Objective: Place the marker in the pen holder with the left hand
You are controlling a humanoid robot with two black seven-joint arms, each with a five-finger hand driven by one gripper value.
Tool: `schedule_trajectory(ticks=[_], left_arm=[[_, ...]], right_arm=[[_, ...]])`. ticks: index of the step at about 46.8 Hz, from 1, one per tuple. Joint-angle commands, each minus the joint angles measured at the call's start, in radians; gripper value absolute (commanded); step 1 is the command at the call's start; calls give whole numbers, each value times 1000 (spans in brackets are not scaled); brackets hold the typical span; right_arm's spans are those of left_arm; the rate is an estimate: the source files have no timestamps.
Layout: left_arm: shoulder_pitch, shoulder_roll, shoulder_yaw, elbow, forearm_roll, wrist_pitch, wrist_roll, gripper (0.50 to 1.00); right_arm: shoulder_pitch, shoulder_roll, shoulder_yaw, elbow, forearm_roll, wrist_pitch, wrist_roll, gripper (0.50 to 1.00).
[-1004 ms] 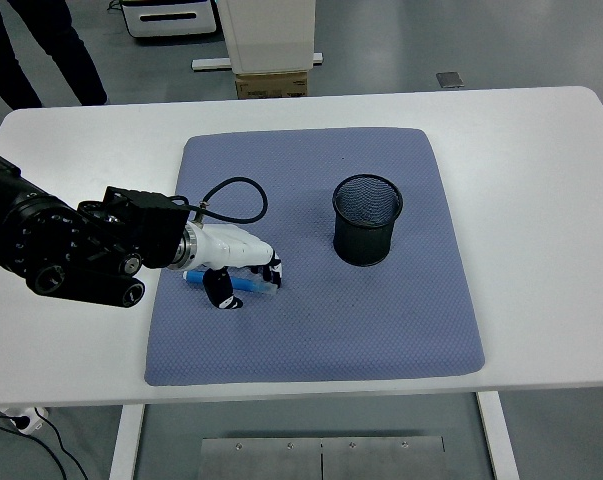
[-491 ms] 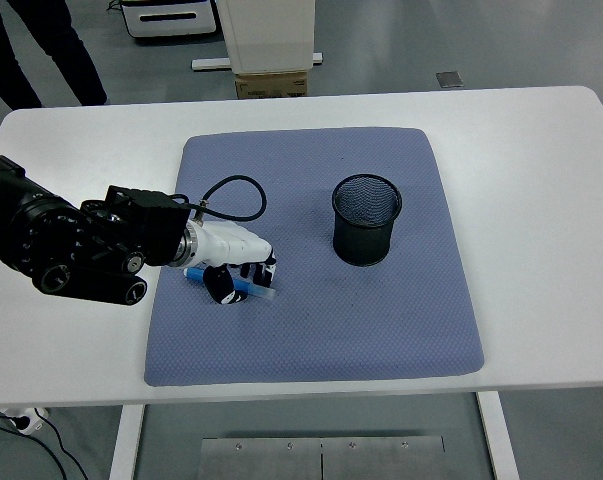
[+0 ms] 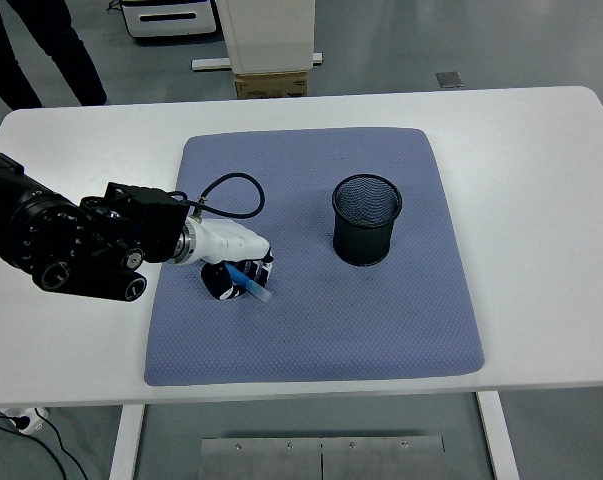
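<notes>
My left hand (image 3: 236, 270) reaches in from the left over the blue-grey mat (image 3: 311, 320). Its black-and-white fingers are curled around a blue marker (image 3: 252, 282). The marker is tilted, with its lower end sticking out toward the bottom right of the hand, just above the mat. The black mesh pen holder (image 3: 367, 219) stands upright on the mat, to the right of the hand and slightly farther back. A gap of mat lies between hand and holder. My right hand is not in view.
The mat lies on a white table (image 3: 541, 200). A black cable (image 3: 231, 200) loops from the left wrist over the mat. A person's dark legs (image 3: 41, 50) stand beyond the table's far left corner. A cardboard box (image 3: 271, 84) sits behind the far edge.
The left hand has closed on the marker and lifted it slightly; the marker has turned from lying flat along the mat to a tilt. The pen holder has not moved.
</notes>
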Motion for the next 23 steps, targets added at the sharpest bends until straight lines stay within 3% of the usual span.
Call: schedule_trajectory(ticks=[1,5,23], left_arm=[[-2,2,0,0,0,-1,0,563],[-5,4,0,15,0,-14,0,500],[-15,15,-9,52,0,-47,-7,500]], right_arm=[[0,0,0,0,0,0,0,1000],[0,0,0,0,0,0,0,1000],[0,0,0,0,0,0,0,1000]])
